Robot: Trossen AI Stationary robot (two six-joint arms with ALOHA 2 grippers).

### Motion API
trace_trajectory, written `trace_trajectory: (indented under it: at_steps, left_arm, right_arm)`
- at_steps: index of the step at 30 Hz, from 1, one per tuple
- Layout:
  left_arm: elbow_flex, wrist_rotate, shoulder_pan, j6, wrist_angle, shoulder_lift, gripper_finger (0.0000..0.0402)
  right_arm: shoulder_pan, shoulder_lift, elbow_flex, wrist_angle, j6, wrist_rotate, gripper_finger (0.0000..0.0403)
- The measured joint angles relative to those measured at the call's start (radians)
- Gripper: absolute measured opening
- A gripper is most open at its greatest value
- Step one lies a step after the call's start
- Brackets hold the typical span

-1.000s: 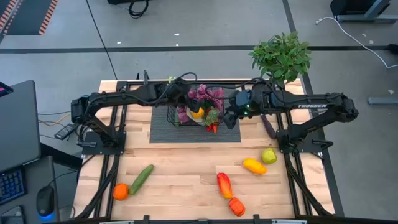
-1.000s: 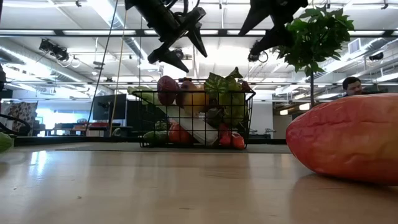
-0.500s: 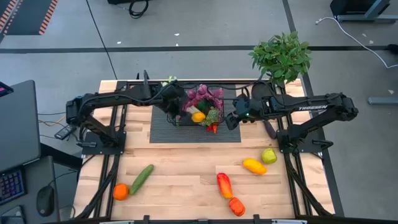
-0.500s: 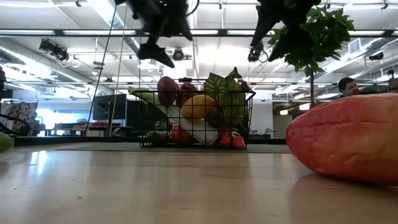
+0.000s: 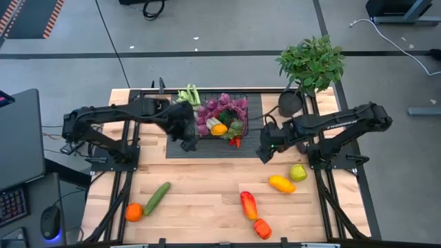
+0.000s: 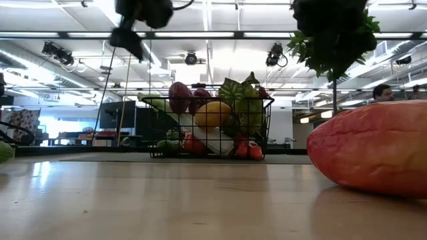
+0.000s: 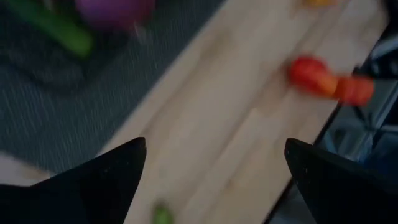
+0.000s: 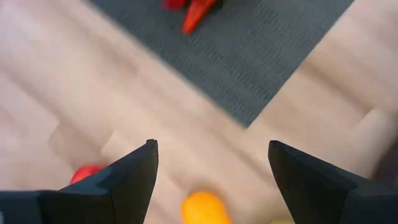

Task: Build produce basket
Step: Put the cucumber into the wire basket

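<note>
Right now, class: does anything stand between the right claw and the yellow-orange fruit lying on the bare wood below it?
Nothing visible does. The right claw, open and empty, hangs past the mat's corner; only bare table separates it from the yellow-orange fruit. The green fruit lies off to the side.

The high view looks straight down; the low view looks level across; both share the basket (image 5: 220,118).

Light: bright, even, from ceiling strips in the low view
Blur: both wrist views smeared
Glare: pale sheen on the table (image 6: 167,193)
</note>
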Motion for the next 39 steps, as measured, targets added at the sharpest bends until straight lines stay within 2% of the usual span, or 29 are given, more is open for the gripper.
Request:
trace_trajectory:
  at_steps: [5,9,12,16,22,27,32,36,39]
  left_arm:
    - [0.000,-0.036,-0.093,-0.094,-0.139,-0.049,0.0389]
    - [0.001,-0.139,-0.206,-0.255,-0.228,-0.090,0.0389]
    - [0.000,-0.172,-0.295,-0.396,-0.261,-0.091,0.0389]
    - [0.000,-0.171,-0.400,-0.502,-0.275,-0.063,0.0389]
    - [0.000,-0.096,-0.530,-0.599,-0.314,-0.005,0.0389]
    - [-0.042,-0.038,-0.593,-0.637,-0.247,0.032,0.0389]
    - [-0.194,0.065,-0.644,-0.692,-0.075,0.042,0.0389]
    - [-0.324,0.069,-0.675,-0.748,-0.023,0.042,0.0389]
    - [-0.406,0.070,-0.696,-0.778,0.081,0.042,0.0389]
  right_arm:
    - [0.083,0.001,0.000,0.015,0.070,-0.026,0.0307]
    - [0.117,0.002,0.000,0.015,0.068,0.015,0.0307]
    - [0.120,0.002,0.000,0.024,0.026,0.034,0.0307]
    - [0.120,0.002,0.000,0.084,-0.037,0.045,0.0307]
    - [0.120,0.002,0.000,0.233,-0.116,0.050,0.0307]
    - [0.120,0.002,0.000,0.302,-0.195,0.047,0.0307]
    - [0.126,0.002,0.000,0.292,-0.213,0.034,0.0307]
    - [0.143,0.002,0.000,0.295,-0.203,0.024,0.0307]
    - [0.150,0.002,0.000,0.294,-0.192,0.024,0.0307]
